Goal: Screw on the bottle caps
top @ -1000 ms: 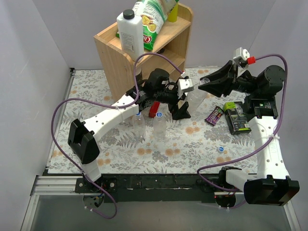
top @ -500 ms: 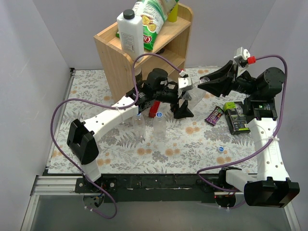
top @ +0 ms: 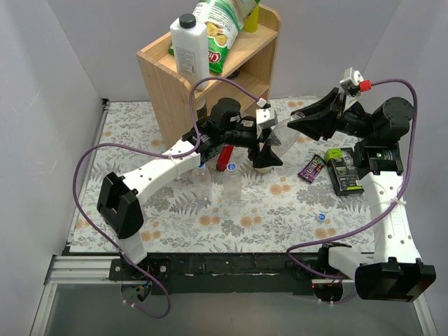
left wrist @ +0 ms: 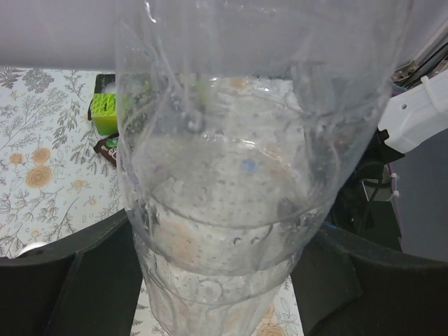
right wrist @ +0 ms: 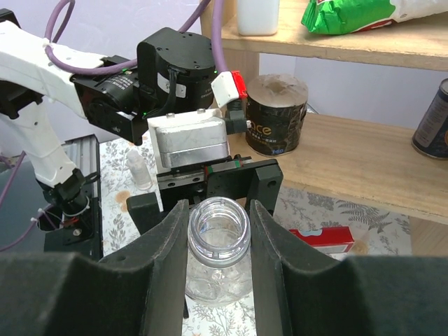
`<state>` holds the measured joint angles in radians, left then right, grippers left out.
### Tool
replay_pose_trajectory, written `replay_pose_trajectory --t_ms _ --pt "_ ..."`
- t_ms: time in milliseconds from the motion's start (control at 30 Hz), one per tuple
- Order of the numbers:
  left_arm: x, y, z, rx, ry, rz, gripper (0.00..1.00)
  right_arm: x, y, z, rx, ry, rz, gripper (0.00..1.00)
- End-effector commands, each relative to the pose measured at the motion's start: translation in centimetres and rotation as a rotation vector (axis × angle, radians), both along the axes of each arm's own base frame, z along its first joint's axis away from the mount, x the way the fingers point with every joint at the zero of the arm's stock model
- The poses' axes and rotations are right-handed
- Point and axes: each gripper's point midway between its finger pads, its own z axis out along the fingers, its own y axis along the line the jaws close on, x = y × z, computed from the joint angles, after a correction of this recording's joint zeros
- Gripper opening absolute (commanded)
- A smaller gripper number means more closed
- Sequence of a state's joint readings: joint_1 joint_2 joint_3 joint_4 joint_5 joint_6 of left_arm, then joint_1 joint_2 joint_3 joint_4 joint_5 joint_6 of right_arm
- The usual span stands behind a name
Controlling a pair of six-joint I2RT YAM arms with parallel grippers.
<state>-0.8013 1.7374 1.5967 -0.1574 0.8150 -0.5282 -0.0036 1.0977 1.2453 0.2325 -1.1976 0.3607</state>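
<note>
Top external view: the flower-patterned worktop (top: 140, 140) is carrying a wooden shelf (top: 162, 80) at its far edge, and the left arm (top: 164, 164) and right arm (top: 392, 210) are meeting above its middle. Over the last second the left wrist has been rolling, its white camera block swinging up towards the shelf, while the right arm is barely shifting. The held bottle (top: 285, 138) is lying tilted between them. The left fingers (top: 269, 159) are clasping its body, which is filling the left wrist view, and the right fingers (right wrist: 164, 259) are pinching its neck from both sides. That neck is showing open, so this is probably a regrasp or handover, with capping not yet begun.

The white jug (top: 190, 49) is showing no legible label. The green snack bag (top: 220, 35) is showing a red "Ch", the rest hidden. Two standing bottles (top: 203, 180) (top: 232, 185) are waiting beside the left arm, each showing blue at its top, so they are probably capped. The dark tin (right wrist: 276, 115) is bearing pale letters resembling "ence". Print on the green and black box (top: 344, 170) and purple wrapper (top: 311, 168) is too small to read. The loose blue cap (top: 321, 217) is lying near the right arm, well apart from the held bottle
</note>
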Motion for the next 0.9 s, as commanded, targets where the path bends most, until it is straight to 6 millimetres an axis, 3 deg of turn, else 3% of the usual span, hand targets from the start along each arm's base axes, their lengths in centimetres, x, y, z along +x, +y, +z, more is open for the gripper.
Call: replay_pose_trajectory --t_ms 0,200,233,267,300,333,367,433,467,533,633,667,700,767,867 --pt "-0.6 0.2 1.9 -0.048 -0.013 -0.031 0.67 -0.4 -0.1 1.0 0.006 -0.038 -0.023 0.01" --pt "-0.5 -0.1 1.6 -0.052 0.000 -0.035 0.52 0.0 -0.2 0.9 0.005 -0.034 -0.043 0.01" --pt "-0.3 -0.1 1.6 -0.052 -0.004 -0.029 0.50 0.0 -0.2 0.5 -0.003 -0.021 -0.047 0.06" --pt "-0.2 -0.2 1.6 -0.051 -0.009 -0.026 0.49 0.1 -0.3 0.5 -0.009 -0.021 -0.053 0.27" --pt "-0.1 -0.2 1.4 -0.043 -0.009 -0.022 0.48 -0.1 -0.5 1.6 -0.023 -0.058 -0.069 0.37" --pt "0.3 -0.2 1.4 -0.038 -0.016 -0.005 0.47 0.5 -1.4 0.1 -0.071 -0.011 -0.117 0.48" --pt "0.5 -0.1 1.3 -0.032 -0.033 0.004 0.46 1.2 -2.1 0.0 -0.094 -0.008 -0.171 0.62" --pt "0.8 0.2 0.7 -0.007 -0.042 0.023 0.45 1.7 -4.1 0.4 -0.174 -0.071 -0.256 0.70" --pt "1.0 0.4 0.5 0.002 -0.054 0.031 0.43 1.9 -5.0 -1.7 -0.200 0.040 -0.285 0.76" --pt "1.1 0.7 0.1 0.021 -0.052 0.052 0.38 2.6 -8.0 -3.2 -0.229 0.099 -0.365 0.77" --pt "1.1 1.2 -0.2 0.031 -0.053 0.064 0.08 2.4 -10.6 -7.4 -0.300 0.180 -0.396 0.77" --pt "1.2 1.3 0.2 0.027 -0.063 0.072 0.00 1.9 -11.0 -10.3 -0.372 0.193 -0.377 0.77" --pt "1.3 1.3 0.3 0.026 -0.071 0.077 0.00 1.4 -11.3 -12.3 -0.424 0.209 -0.360 0.76" --pt "1.8 1.4 1.3 0.022 -0.095 0.101 0.00 0.7 -13.0 -18.3 -0.598 0.250 -0.316 0.73" --pt "2.7 1.4 2.0 0.037 -0.096 0.161 0.00 -3.4 -15.7 -26.6 -0.795 0.471 -0.231 0.63"
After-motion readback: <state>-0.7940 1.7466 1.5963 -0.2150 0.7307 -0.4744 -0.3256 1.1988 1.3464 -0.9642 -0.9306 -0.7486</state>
